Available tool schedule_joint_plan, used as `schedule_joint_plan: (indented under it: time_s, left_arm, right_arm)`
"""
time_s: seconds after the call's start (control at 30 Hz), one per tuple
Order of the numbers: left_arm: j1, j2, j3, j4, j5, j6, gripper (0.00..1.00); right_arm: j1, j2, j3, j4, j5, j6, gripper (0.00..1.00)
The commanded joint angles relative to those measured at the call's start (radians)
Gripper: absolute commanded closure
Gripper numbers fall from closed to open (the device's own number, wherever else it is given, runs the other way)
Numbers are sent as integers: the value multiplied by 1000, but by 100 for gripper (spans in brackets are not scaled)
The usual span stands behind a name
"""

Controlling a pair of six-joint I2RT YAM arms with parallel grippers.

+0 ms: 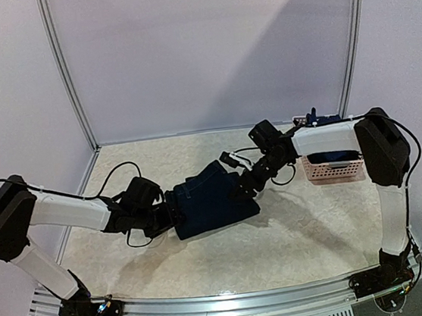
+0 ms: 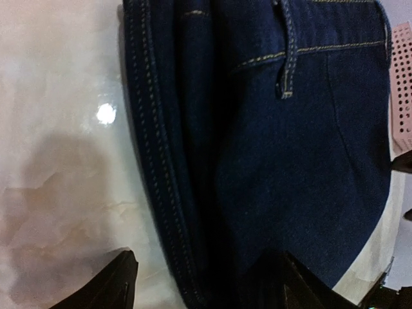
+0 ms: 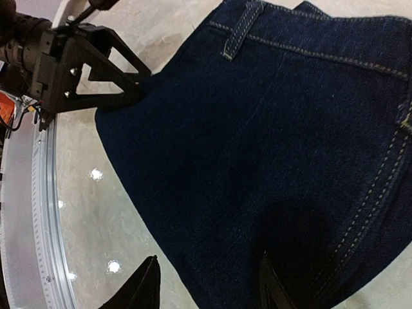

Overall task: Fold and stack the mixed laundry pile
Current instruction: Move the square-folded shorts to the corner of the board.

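The pale counter carries one folded navy denim garment; left jaws and right jaws, spread wide, straddle its edges without gripping; stacking apparently remains.

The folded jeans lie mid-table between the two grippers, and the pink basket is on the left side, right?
No, the pink basket stands on the right side of the table, not the left; the top view shows it. The jeans do lie mid-table between the left gripper and the right gripper.
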Motion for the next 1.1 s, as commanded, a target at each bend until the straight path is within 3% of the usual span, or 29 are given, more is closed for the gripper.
schedule_joint_plan:
  time_s: [0.0, 0.27, 0.43, 0.5, 0.6, 0.73, 0.83, 1.07]
  left_arm:
    - [43, 65, -45, 218, 130, -66, 25]
    - [77, 209, -54, 391, 220, -124, 34]
    - [84, 258, -7, 376, 231, -113, 67]
    - [86, 251, 62, 221, 198, -35, 85]
    - [89, 228, 213, -86, 87, 127, 100]
    - [96, 270, 481, -508, -124, 346, 100]
    - [127, 355, 651, -703, -228, 465, 100]
    - [275, 492, 852, -816, -337, 596, 100]
  right_arm:
    - [26, 76, 24, -12, 12, -5, 49]
    - [28, 154, 42, -34, 27, 13, 50]
    - [27, 158, 44, -41, 25, 11, 50]
    - [27, 143, 59, -69, 32, 3, 51]
    - [25, 96, 89, -149, 40, -36, 50]
    - [21, -54, 110, -290, 37, -115, 49]
    - [18, -149, 81, -372, 59, -165, 47]
    - [11, -424, -95, -404, 126, -214, 46]
